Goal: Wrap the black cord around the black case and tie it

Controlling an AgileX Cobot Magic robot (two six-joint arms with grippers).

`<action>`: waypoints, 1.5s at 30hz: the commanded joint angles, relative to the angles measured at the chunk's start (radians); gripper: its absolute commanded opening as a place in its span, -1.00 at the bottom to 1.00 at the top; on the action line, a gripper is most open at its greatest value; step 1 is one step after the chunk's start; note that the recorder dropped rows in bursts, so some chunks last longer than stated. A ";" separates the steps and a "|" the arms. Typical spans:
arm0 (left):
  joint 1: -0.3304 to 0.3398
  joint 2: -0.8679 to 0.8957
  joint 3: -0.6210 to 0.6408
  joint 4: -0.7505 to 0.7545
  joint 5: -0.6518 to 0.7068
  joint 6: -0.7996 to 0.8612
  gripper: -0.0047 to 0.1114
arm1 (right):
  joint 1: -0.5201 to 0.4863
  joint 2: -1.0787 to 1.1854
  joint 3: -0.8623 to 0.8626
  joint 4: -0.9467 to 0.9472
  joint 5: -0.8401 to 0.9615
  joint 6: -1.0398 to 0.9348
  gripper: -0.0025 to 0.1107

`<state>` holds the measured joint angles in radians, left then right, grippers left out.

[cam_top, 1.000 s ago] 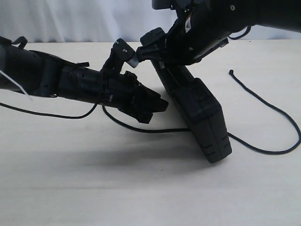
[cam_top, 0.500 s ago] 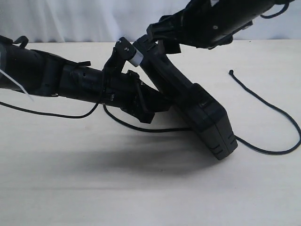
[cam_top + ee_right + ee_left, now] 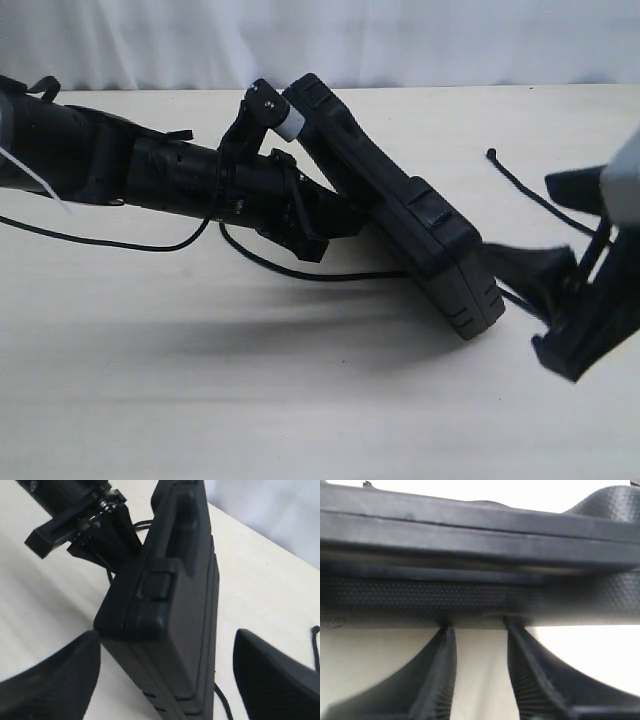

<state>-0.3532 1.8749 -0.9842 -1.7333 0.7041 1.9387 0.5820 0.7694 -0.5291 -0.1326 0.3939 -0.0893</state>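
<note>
The left gripper [image 3: 477, 630] has its fingers [image 3: 440, 680] parted, bare desk [image 3: 300, 400] showing between them; their tips meet the textured face of the black case [image 3: 400, 200], and nothing is pinched between them. The right gripper [image 3: 166, 635] hangs released with its fingers spread wide, near the case's lower end but clear of it, blurred in the exterior view.

The case stands tilted on its lower corner at mid-desk. Its upper end leans toward the left arm [image 3: 130, 170], which reaches in low from the left.

The black cord [image 3: 300, 275] lies loose on the desk. One stretch curves under the left wrist and passes beneath the case. The other runs right to a free end [image 3: 492, 153], partly hidden behind the right gripper. A pale curtain [image 3: 400, 40] backs the desk.
</note>
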 commanded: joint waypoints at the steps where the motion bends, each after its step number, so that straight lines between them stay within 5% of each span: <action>1: -0.008 -0.007 -0.008 -0.011 0.019 0.006 -0.32 | 0.003 -0.046 0.253 0.022 -0.373 -0.012 0.27; 15: -0.008 -0.007 -0.008 -0.011 0.021 0.001 -0.32 | 0.003 0.122 0.361 0.012 -0.562 -0.087 0.29; 24: -0.008 -0.007 -0.008 -0.011 0.026 -0.001 -0.32 | 0.003 0.356 0.312 0.099 -0.724 -0.110 0.77; 34: -0.008 -0.007 -0.008 -0.011 0.026 -0.003 -0.32 | 0.003 0.423 0.312 0.462 -0.903 -0.487 0.77; 45: -0.008 -0.007 -0.008 -0.011 0.034 -0.003 -0.32 | 0.003 0.619 0.233 0.389 -1.000 -0.438 0.77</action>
<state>-0.3532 1.8749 -0.9842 -1.7333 0.7123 1.9387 0.5820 1.3483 -0.2639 0.2679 -0.5654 -0.5389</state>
